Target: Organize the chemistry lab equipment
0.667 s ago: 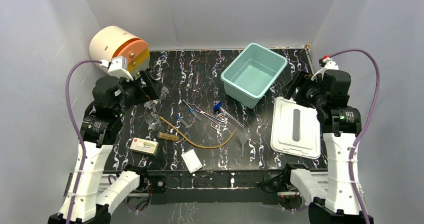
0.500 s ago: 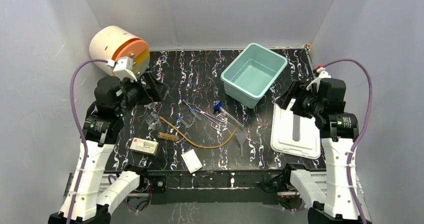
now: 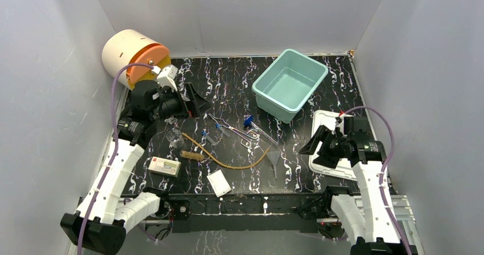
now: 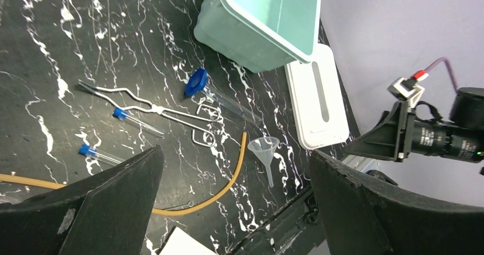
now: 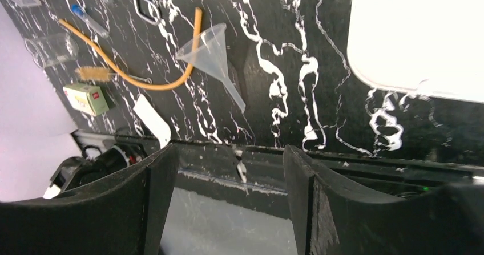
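one funnel (image 4: pixel 265 148), one rubber tube (image 3: pixel 234 166), one tub (image 4: pixel 240 38), one lid (image 4: pixel 332 126)

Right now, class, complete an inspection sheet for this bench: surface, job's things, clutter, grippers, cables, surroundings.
Surface: black marbled table.
Job's things: funnel, tube, tongs, brush, beaker, packet loose on table; none in tub.
Clutter: lid right of tub; cream drum, far-left corner.
Grippers: left gripper open, empty; right gripper open, empty.
Cables: purple cable arcs over each arm.
Surroundings: plain grey walls.
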Action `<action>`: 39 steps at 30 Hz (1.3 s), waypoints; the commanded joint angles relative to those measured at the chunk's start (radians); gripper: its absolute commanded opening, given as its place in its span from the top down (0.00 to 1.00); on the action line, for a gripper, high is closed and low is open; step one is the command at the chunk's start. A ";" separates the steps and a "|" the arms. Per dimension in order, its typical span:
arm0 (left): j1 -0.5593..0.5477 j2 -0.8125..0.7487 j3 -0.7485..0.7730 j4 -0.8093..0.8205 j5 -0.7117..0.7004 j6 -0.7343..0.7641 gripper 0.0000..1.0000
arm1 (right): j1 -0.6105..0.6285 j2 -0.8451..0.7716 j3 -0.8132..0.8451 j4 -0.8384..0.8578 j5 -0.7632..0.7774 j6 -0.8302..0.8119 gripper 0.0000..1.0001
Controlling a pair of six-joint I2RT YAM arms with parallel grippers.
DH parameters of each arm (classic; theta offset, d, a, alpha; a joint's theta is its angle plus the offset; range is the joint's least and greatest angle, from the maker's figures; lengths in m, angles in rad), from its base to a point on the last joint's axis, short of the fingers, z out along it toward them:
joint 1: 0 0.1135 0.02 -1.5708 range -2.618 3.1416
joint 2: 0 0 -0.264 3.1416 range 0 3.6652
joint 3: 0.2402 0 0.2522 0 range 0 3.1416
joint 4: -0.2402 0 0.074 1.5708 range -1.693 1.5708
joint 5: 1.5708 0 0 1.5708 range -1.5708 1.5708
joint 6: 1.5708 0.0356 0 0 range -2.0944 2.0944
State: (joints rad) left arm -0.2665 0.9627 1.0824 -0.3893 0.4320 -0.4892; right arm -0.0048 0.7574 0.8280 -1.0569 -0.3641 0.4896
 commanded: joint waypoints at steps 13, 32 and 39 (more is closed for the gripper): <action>-0.040 0.127 -0.007 0.058 0.032 -0.062 0.02 | 0.385 0.052 -0.203 0.391 0.227 0.227 0.27; -0.041 0.169 -0.013 0.019 -0.058 -0.113 0.02 | 0.637 0.213 -0.242 0.478 0.470 0.315 0.24; -0.041 0.180 -0.034 -0.041 -0.109 -0.166 0.03 | 0.716 0.242 -0.169 0.415 0.566 0.364 0.25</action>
State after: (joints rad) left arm -0.3035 1.1412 1.0702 -0.3771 0.3588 -0.6155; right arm 0.6712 0.9874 0.5713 -0.6079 0.1036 0.8097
